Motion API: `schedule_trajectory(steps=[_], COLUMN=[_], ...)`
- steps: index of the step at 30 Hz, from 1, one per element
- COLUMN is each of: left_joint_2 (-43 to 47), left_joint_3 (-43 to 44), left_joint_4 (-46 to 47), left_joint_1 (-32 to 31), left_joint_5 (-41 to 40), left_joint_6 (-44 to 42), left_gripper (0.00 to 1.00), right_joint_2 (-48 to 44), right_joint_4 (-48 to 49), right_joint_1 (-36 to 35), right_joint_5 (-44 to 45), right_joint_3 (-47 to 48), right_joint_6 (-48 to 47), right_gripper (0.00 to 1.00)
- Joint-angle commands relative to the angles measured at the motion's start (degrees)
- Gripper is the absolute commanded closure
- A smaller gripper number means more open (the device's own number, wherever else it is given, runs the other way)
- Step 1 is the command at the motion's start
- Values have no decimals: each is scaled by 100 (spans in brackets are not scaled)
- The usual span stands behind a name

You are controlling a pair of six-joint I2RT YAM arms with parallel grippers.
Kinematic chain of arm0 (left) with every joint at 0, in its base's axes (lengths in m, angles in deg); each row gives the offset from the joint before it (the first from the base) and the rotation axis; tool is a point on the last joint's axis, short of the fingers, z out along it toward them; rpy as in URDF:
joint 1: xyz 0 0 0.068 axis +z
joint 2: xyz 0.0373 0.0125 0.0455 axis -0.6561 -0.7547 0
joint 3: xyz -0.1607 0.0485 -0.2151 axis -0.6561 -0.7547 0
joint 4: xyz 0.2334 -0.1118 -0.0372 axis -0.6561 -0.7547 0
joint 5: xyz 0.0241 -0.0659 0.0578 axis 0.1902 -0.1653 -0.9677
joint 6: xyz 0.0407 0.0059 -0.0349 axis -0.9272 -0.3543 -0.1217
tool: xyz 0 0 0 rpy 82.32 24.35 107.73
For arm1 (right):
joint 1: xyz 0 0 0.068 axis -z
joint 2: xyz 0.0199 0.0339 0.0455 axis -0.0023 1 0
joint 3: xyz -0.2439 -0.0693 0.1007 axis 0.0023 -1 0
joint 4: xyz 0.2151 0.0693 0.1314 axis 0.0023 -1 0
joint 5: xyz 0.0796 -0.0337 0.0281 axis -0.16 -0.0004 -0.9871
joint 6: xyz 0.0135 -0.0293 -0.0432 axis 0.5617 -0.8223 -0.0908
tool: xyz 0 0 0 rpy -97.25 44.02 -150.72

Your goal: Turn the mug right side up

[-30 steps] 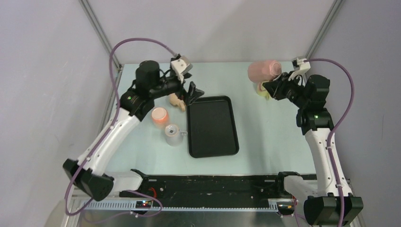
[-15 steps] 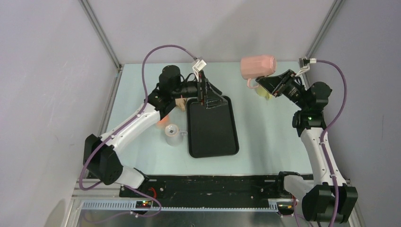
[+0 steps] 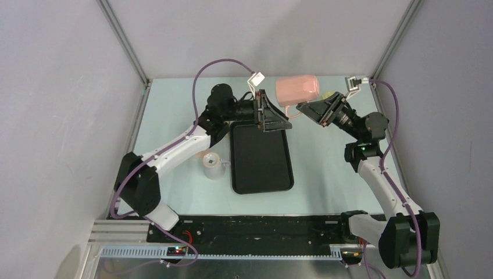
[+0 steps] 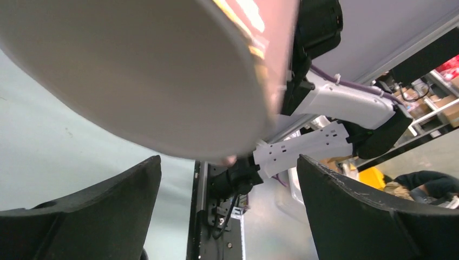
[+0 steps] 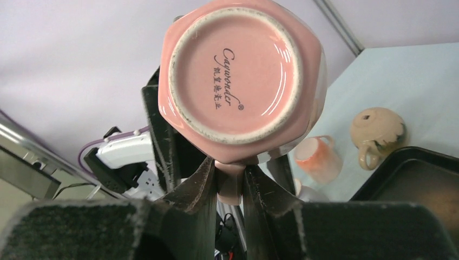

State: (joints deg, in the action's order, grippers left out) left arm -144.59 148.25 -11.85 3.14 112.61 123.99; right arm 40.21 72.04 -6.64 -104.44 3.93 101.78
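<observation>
- Hanging in mid-air was the glazed pink ceramic mug (image 3: 296,89). It was tipped on its side over the far end of the table, well clear of the surface, so not right side up yet.
- The right wrist view looked straight at its stamped base (image 5: 241,76), so I reckoned the mouth pointed away, towards the left arm.
- The right gripper (image 3: 307,108) had the mug by its handle (image 5: 230,187), with both fingers pinched hard against it from either side.
- The left gripper (image 3: 274,111) sat just beside the mug with its fingers spread wide and nothing in them. In its own camera the mug's wall (image 4: 135,70) filled the top of the picture above the two dark fingertips (image 4: 135,179), and I couldn't tell whether anything touched.
- Below them lay the black rectangular plastic tray (image 3: 261,168), with a small white cup (image 3: 213,165) just beside its left edge.
- Farther off, the right wrist view caught a tan teapot (image 5: 376,132) and an orange-pink cup (image 5: 319,157) on the pale green tabletop (image 3: 331,168).
- My read: this was the mid-air flip, maybe a handover.
- Next move, I'd guess, needed either the left fingers squeezing the body before the right lets go, or a wrist roll to bring the mouth up, then a gentle set-down.
</observation>
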Motion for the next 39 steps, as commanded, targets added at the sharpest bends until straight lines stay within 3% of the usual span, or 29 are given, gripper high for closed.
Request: schedule_trajectory(steps=[1,6,29,39], left_joint_2=[-96,-185,-287,-292], left_joint_3=[-35,-68,-161,-284], left_joint_4=[808,1317,2378,2983], left_joint_1=[-51,-46,-92,-97], left_joint_5=[149,163,276,236], left_joint_6=[528,998,1799,2213], left_gripper=[2,1,40,44], right_joint_2=[-36,-29,393,606], right_joint_4=[1476,1539,2094,2608], right_joint_1=[-113,-160,-479,-754], right_joint_5=[193,321,513,423], right_joint_3=[-11,-174,-796,-988], right_joint_6=[157,22,-595,-529], right_gripper=[100,100,100,100])
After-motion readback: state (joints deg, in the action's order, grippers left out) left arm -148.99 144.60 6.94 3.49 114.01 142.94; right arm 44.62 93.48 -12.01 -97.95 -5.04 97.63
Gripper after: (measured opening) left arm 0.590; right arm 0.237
